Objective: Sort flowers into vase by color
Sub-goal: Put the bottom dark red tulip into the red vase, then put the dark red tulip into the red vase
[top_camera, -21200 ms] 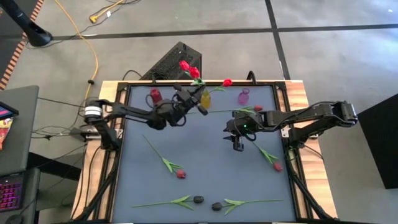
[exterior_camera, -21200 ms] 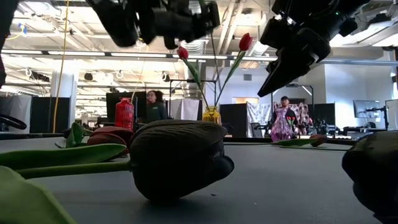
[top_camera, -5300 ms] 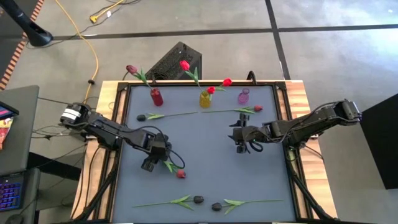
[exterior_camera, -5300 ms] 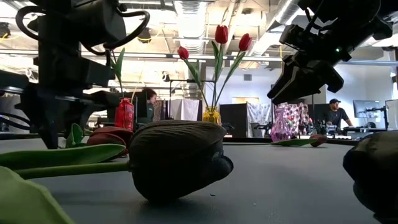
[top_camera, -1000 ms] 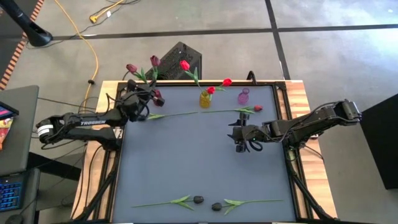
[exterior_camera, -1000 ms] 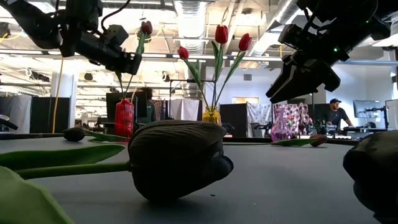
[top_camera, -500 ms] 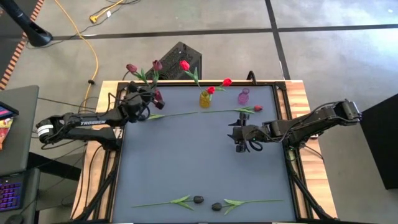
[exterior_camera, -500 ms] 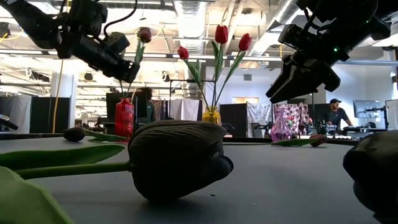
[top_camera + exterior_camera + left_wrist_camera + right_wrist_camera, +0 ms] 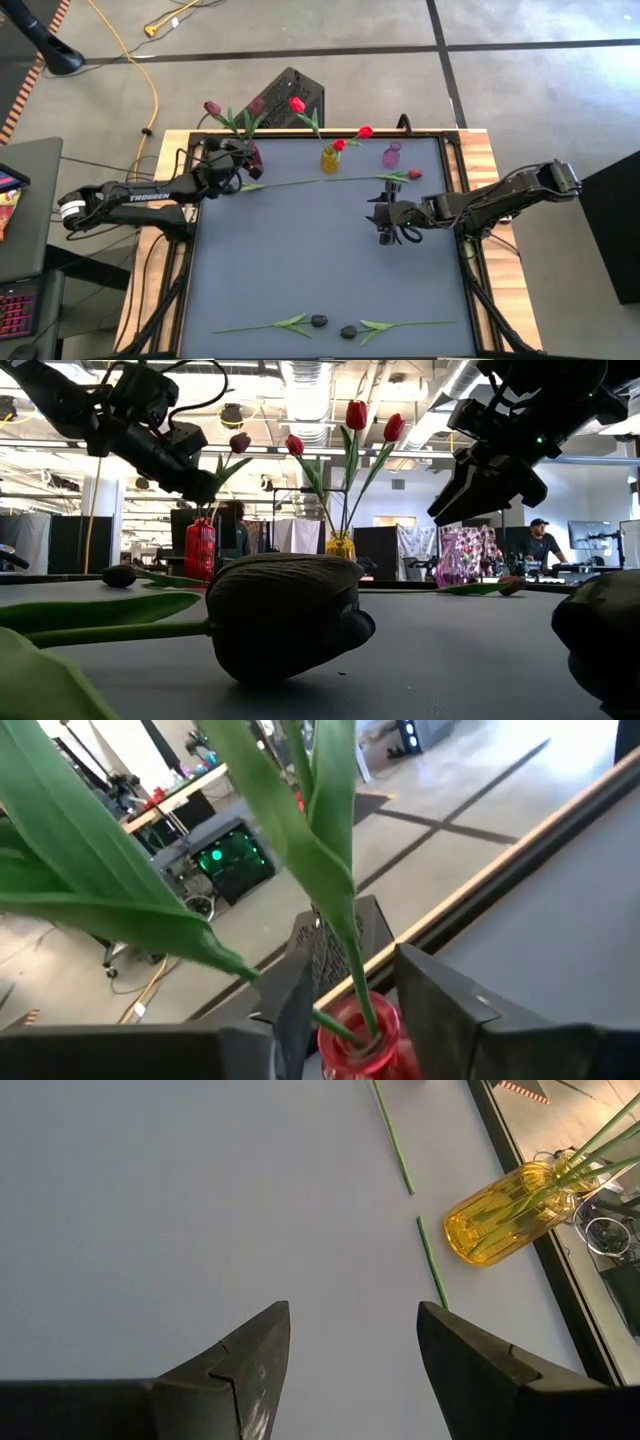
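My left gripper (image 9: pixel 238 160) hangs at the red vase (image 9: pixel 251 157) at the table's back left. Its fingers (image 9: pixel 440 1010) stand open on either side of the green stems in that vase (image 9: pixel 360 1042). Two maroon flowers (image 9: pixel 257 105) (image 9: pixel 212 108) stand in it; one head (image 9: pixel 239 442) shows just past the gripper (image 9: pixel 195 485). The yellow vase (image 9: pixel 329 158) holds three red flowers (image 9: pixel 356 415). My right gripper (image 9: pixel 385 222) hovers open and empty over the table's middle right, with the yellow vase (image 9: pixel 505 1215) ahead. Two flowers lie behind it, one black-headed (image 9: pixel 228 187), one red-headed (image 9: pixel 414 174).
A purple vase (image 9: pixel 391 155) stands at the back right of the yellow one. Two black-headed flowers (image 9: pixel 319 320) (image 9: pixel 348 331) lie near the front edge; one head (image 9: pixel 285 615) fills the low view's foreground. People stand in the room beyond the table.
My left gripper has opened and let go of the maroon flower, which has settled lower into the red vase and leans over. The right arm has not moved.
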Tool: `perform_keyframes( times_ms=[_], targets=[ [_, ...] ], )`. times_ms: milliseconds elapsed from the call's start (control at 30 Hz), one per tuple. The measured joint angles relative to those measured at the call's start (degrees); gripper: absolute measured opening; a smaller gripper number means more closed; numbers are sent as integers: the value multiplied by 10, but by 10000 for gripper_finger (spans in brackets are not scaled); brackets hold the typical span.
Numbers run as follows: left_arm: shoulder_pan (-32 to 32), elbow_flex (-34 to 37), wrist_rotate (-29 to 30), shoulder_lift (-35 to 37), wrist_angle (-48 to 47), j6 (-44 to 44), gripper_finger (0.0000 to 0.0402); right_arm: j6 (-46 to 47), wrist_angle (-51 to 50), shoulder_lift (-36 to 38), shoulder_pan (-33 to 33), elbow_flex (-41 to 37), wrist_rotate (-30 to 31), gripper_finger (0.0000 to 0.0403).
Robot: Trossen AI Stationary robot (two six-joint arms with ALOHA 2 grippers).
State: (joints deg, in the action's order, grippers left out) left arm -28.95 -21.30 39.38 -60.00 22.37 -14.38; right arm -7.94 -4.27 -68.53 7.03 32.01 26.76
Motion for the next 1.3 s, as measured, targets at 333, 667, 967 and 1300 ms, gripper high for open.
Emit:
perform_keyframes(
  times_ms=[333, 667, 967, 1300],
  targets=[
    [24, 0, -16, 0, -69, -21, 163, 0, 0, 0, 0, 0, 0, 244],
    [110, -22, -21, 1, -85, -79, 163, 0, 0, 0, 0, 0, 0, 244],
    [203, -44, -204, 1, -79, -52, 163, 0, -2, 0, 0, 0, 0, 244],
    [266, -44, -377, -68, 63, 94, 162, 51, -44, -2, -71, 0, -41, 244]
  ],
)
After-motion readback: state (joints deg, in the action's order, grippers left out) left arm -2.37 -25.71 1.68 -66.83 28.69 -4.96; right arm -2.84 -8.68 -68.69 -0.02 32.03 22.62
